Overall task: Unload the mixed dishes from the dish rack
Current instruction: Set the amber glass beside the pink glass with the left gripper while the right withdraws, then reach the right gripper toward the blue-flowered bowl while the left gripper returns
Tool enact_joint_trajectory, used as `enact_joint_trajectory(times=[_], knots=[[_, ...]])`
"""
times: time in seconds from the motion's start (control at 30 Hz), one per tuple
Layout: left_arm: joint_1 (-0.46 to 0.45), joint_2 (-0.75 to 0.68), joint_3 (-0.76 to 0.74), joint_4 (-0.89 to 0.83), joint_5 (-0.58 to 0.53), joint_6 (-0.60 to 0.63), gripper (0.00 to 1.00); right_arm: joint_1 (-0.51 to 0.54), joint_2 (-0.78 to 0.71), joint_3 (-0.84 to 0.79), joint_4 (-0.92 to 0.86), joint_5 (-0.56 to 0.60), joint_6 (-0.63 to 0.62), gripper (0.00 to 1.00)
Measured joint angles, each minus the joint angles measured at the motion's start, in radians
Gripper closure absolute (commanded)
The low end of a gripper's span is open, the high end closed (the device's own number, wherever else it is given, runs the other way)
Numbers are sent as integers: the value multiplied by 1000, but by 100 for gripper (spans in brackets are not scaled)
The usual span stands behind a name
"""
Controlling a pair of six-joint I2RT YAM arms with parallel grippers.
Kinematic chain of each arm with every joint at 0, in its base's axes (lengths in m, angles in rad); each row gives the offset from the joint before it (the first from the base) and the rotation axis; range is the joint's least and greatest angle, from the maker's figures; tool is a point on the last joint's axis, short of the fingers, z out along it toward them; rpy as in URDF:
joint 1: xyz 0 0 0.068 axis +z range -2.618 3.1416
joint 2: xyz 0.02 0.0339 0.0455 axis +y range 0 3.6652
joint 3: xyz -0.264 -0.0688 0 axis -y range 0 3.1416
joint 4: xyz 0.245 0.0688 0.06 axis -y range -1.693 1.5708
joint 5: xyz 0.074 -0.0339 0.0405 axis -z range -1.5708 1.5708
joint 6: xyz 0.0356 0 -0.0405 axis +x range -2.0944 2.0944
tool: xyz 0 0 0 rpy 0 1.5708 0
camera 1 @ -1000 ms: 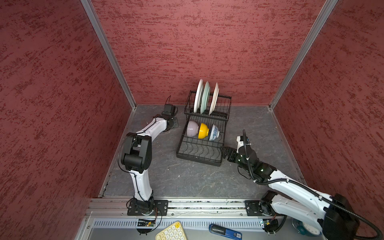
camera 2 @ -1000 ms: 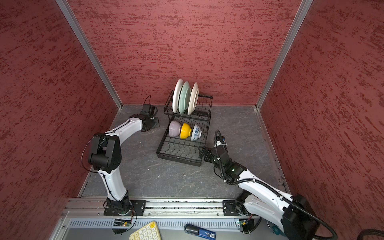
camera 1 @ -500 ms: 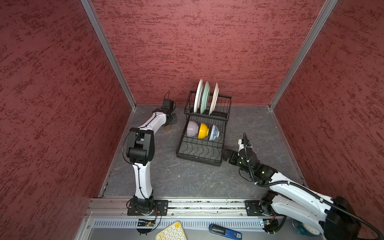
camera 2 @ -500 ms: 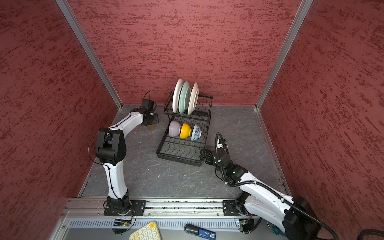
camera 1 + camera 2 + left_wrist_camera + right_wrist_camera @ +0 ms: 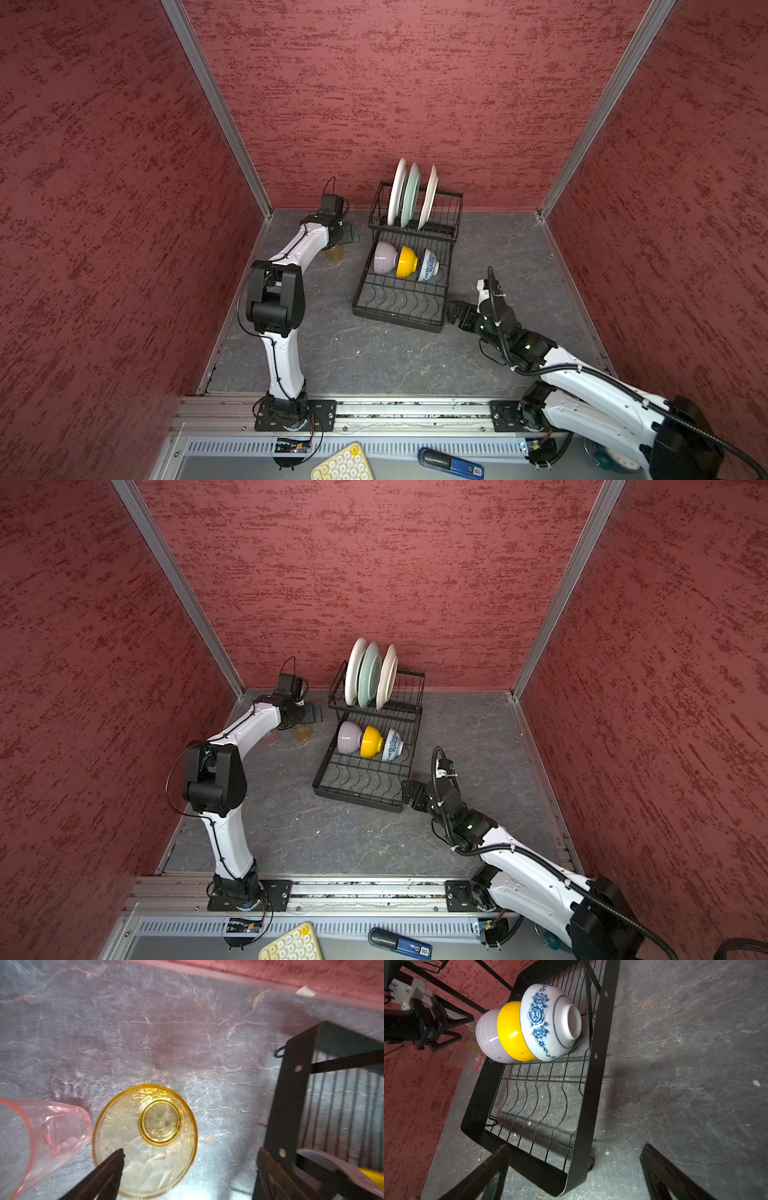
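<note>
My left arm [image 5: 305, 245] is covering most of the amber tumbler [image 5: 335, 253] in both top views; the pink tumbler [image 5: 41, 1136] is running off the wrist frame. My left gripper [image 5: 191, 1150] is hanging spread above the amber one, gripping nothing, left of the dish rack [image 5: 397, 320]. My right gripper [image 5: 576, 1145] is reaching low, splayed and empty, at the rack's lower-right corner. Glossy bowls [image 5: 405, 262] are lying nested on black wire, plates [image 5: 409, 195] standing upright behind.

Dark grey veined counter [image 5: 374, 361] carrying a rack and two tumblers

The black wire dish rack [image 5: 398, 321] sits near the back of the counter. Just beside it stands the amber tumbler [image 5: 145, 1138], with the pink tumbler [image 5: 41, 1134] close on its other side. A few pale specks [image 5: 756, 1083] dot the bare surface.
</note>
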Motion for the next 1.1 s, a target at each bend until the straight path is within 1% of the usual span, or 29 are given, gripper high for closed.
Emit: enact_joint_trajectory(times=[0.2,0.4,0.53,0.63,0.83,1.1], knots=[[0,-169,-143,54,41,-38,0,0,58,18,15,-28,-29,1],[2,-352,-334,103,84,-84,1,0,121,75,30,-59,-48,1],[5,-478,-460,127,127,-117,0,0,130,97,45,-70,-52,1],[2,-549,-522,147,170,-142,1,0,131,99,60,-74,-52,1],[-43,-663,-634,182,233,-182,0,0,165,132,74,-83,-53,1],[-71,-748,-745,204,291,-200,1,0,233,190,92,-83,-71,1]])
